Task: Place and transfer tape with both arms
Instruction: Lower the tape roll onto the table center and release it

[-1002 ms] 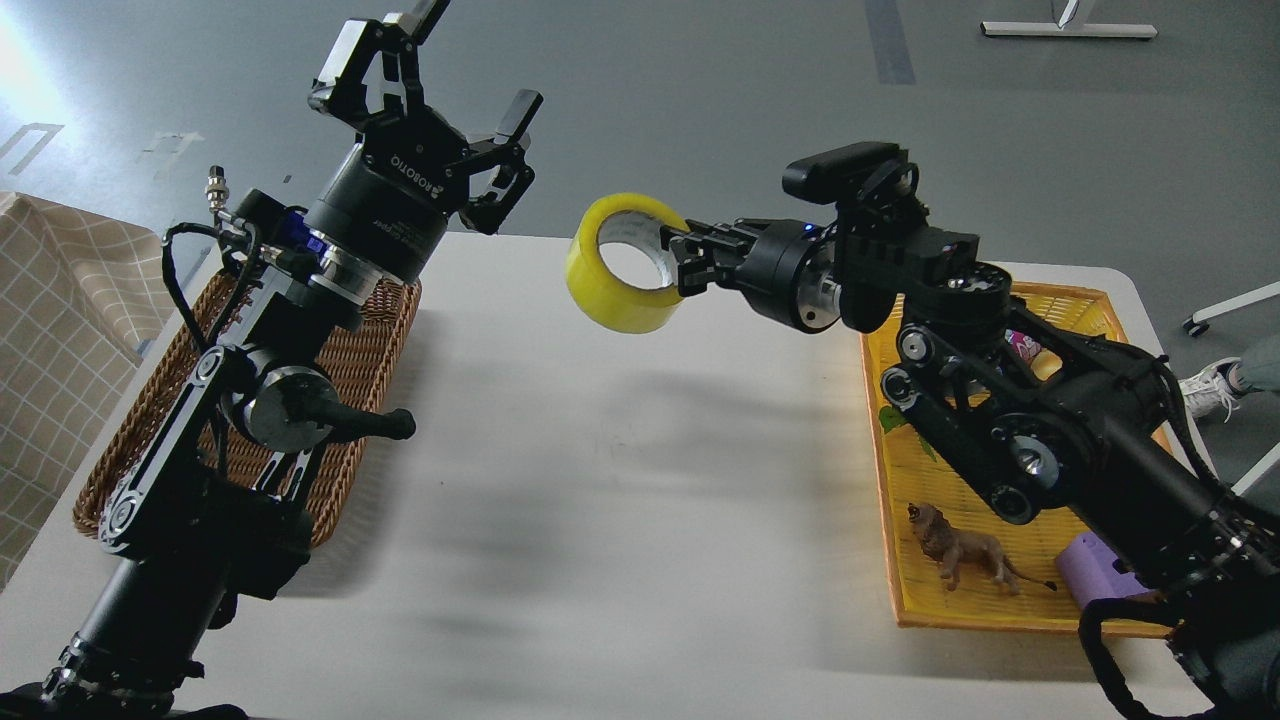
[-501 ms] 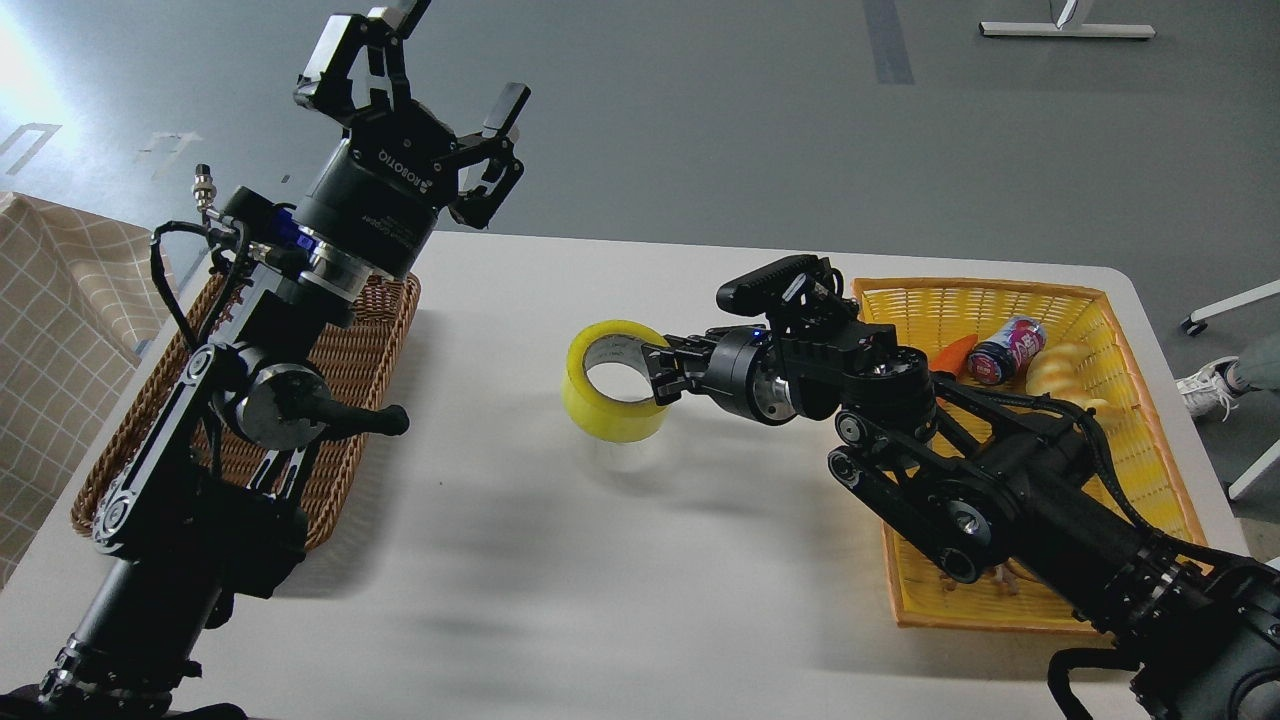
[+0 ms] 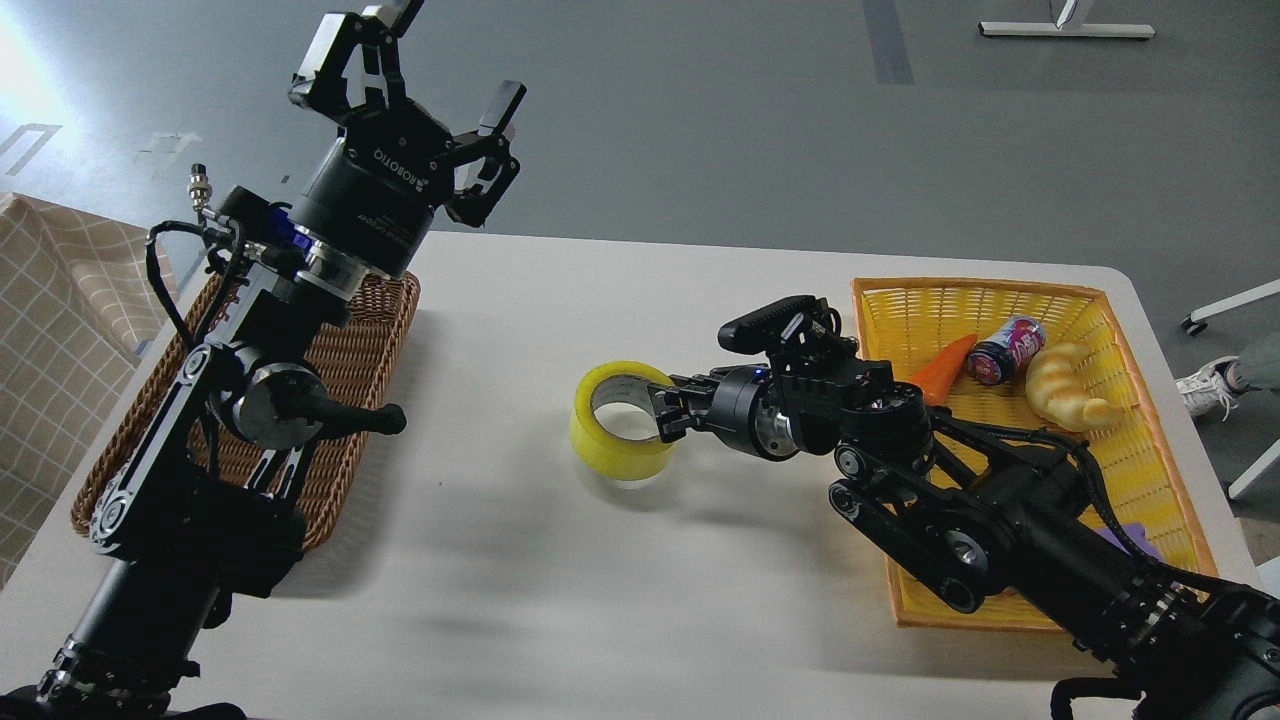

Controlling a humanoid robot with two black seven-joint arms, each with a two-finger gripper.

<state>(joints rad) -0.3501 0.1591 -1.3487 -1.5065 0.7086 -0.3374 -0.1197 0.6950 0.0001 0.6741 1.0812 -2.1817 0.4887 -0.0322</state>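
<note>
The tape (image 3: 620, 432) is a yellow roll with a grey-white core, near the middle of the white table (image 3: 560, 580), at or just above its surface. My right gripper (image 3: 662, 415) reaches in from the right and is shut on the roll's right wall, one finger inside the core. My left gripper (image 3: 425, 70) is raised high at the upper left, above the far end of the brown basket (image 3: 350, 370), open and empty, well apart from the tape.
A yellow basket (image 3: 1130, 470) at the right holds a can (image 3: 1003, 348), a croissant toy (image 3: 1070, 385), an orange piece (image 3: 940, 365) and a purple item (image 3: 1130, 535). A checked cloth (image 3: 60, 320) lies at the far left.
My right arm has lowered the tape from mid-air down to the table's middle, still gripping it. My left arm has barely moved.
</note>
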